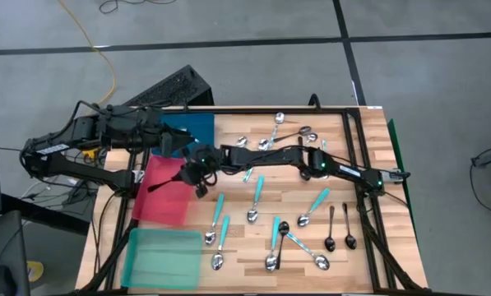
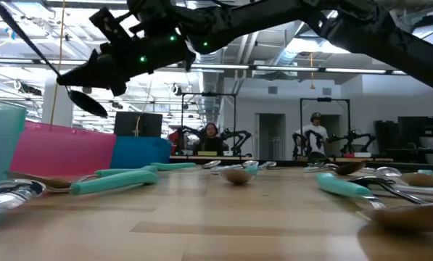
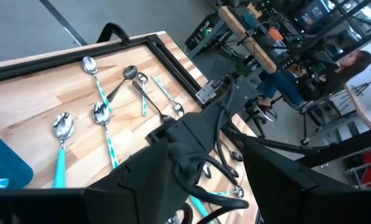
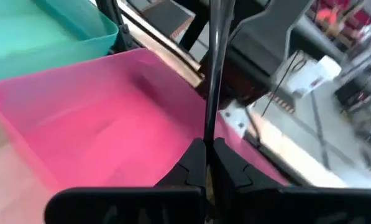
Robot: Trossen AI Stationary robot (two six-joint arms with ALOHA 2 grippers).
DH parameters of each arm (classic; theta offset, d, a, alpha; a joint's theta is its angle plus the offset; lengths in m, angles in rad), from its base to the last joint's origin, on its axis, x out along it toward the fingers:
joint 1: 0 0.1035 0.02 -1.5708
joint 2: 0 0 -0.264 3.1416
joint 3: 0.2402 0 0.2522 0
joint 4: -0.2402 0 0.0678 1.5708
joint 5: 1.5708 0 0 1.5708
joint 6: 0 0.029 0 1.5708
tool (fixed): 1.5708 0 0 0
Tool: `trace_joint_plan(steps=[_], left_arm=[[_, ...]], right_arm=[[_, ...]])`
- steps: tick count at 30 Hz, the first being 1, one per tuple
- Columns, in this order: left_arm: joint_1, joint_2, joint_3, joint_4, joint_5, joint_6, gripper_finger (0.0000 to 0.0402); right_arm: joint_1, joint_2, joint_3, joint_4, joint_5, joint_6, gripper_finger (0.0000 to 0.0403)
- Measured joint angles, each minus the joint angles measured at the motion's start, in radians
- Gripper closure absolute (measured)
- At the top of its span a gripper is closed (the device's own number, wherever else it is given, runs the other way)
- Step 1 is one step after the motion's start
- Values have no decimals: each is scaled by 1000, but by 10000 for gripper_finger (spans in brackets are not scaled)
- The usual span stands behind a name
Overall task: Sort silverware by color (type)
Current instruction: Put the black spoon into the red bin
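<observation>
On the left side of the table lie three flat trays: a teal tray at the near corner, a red tray beside it, and a blue tray farther back. The left arm waits over the back left of the table near the blue tray, and its gripper is partly hidden, with its fingers partly apart. The right arm reaches all the way across the table, and the right gripper hangs just above the red tray. Its fingers are pinched tight on the thin handle of a black spoon (the handle end hangs out over the tray, not touching it). To the right, the rest of the spoons lie spread on the bare wood, some with turquoise handles, some all silver, some all black.
</observation>
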Motion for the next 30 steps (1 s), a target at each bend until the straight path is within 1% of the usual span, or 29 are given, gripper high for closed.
trace_joint_plan(steps=[3,6,8,11,13,26,30], left_arm=[[0,0,0,0,0,1,207],[0,0,0,-1,0,0,207],[0,0,0,-3,0,0,207],[0,0,0,-5,-1,0,207],[0,0,0,-4,-7,3,207],[0,0,-1,-6,-45,30,207],[0,0,-1,-6,-66,39,207]], right_arm=[[3,4,-3,30,-19,-60,377],[4,5,-2,43,-78,-113,377],[8,23,2,57,-90,-131,377],[12,60,-2,39,-82,-154,377],[21,73,-2,42,-52,-172,377],[16,95,-1,58,-47,-243,377],[13,102,-2,32,-47,-261,377]])
